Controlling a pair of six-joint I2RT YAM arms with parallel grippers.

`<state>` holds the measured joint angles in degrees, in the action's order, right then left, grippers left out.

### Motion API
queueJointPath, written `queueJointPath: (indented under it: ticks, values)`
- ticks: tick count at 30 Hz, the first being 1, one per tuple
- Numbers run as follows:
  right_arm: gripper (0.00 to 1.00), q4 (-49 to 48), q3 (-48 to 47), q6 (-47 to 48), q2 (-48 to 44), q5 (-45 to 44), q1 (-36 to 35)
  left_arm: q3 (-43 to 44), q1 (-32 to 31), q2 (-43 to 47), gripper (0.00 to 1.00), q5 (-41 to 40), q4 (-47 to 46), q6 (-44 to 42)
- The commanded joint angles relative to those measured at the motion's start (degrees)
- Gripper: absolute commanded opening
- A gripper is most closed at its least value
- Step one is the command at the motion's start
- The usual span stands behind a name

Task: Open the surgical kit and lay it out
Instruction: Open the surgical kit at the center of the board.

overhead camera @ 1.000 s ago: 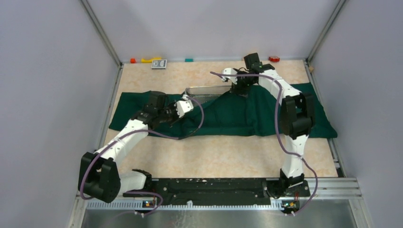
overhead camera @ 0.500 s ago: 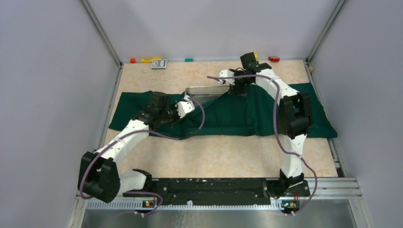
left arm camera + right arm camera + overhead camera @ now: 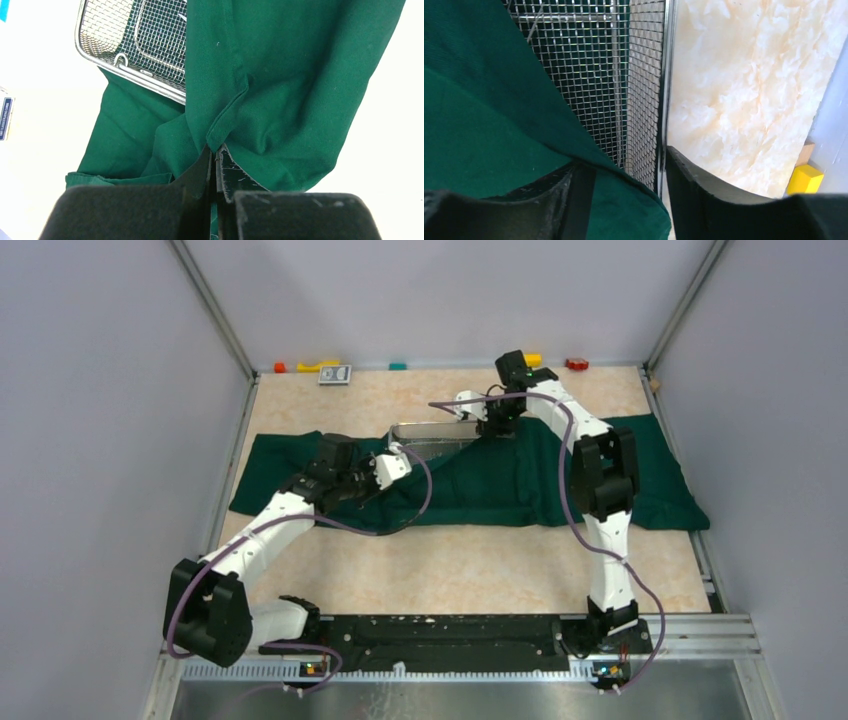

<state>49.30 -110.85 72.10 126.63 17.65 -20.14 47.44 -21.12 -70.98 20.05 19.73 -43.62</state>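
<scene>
Step in hand, by my read: peeling the green cloth [image 3: 520,475] off the wire-mesh tray [image 3: 432,433] so the wrap opens flat. Kit sits mid-worktop [image 3: 450,560], toward the far side. The cloth spreads in a wide band L to R, w/ the tray at its far edge: left end bare, right part under a draped flap. Left jaws are fully shut, pinching a hemmed fold of cloth just near of the tray. Right jaws stand part open at the tray's right end, straddling the mesh wall w/ the cloth edge lying over one finger; nothing clamped that I can see. To do it well, right jaws should close on fabric only, i.e. clear the wire rim first, else the tray lifts w/ the cloth and tips its contents. Then draw the two holds apart, low and slow, tension even, so the flap slides rather than snags. Materials: cloth is soft, matte, woven, limp, w/ stitched hem, creases easily. Tray is rigid bright steel, fine square mesh, rounded rod rim w/ a small loop, likely to catch threads. Instruments not made out thru the mesh. Worktop looks smooth, marble-pattern, so the tray may skid.
</scene>
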Motion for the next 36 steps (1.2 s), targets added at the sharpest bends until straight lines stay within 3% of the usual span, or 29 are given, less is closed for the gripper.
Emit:
queueJointPath:
  ticks: [1, 8, 13, 21, 33, 36]
  values:
    - [0.47, 3.8, -3.7, 0.7, -0.1, 0.7, -1.1, 0.0, -0.2, 1.3, 0.00, -1.6, -0.3, -0.6]
    - [0.15, 6.5, -3.3, 0.1, -3.3, -0.1, -1.1, 0.8, -0.2, 2.2, 0.00, -3.8, 0.5, -1.4]
    - [0.03, 6.1, 0.2, -1.1, -7.5, -1.0, -1.1, 2.0, -0.2, 2.9, 0.00, -5.2, 1.7, -1.3]
    - [0.05, -2.5, 8.1, -3.3, -13.1, -5.8, -1.1, 2.6, -0.3, 3.4, 0.00, -5.3, 1.7, 0.2]
    - [0.22, -5.8, 8.2, -5.1, -12.6, -8.1, -1.1, 2.7, -0.3, 3.8, 0.00, -5.0, 1.7, -0.2]
    - [0.19, -5.3, 7.1, -5.2, -12.1, -8.3, -1.2, 2.7, -0.3, 3.6, 0.00, -5.1, 1.7, -0.3]
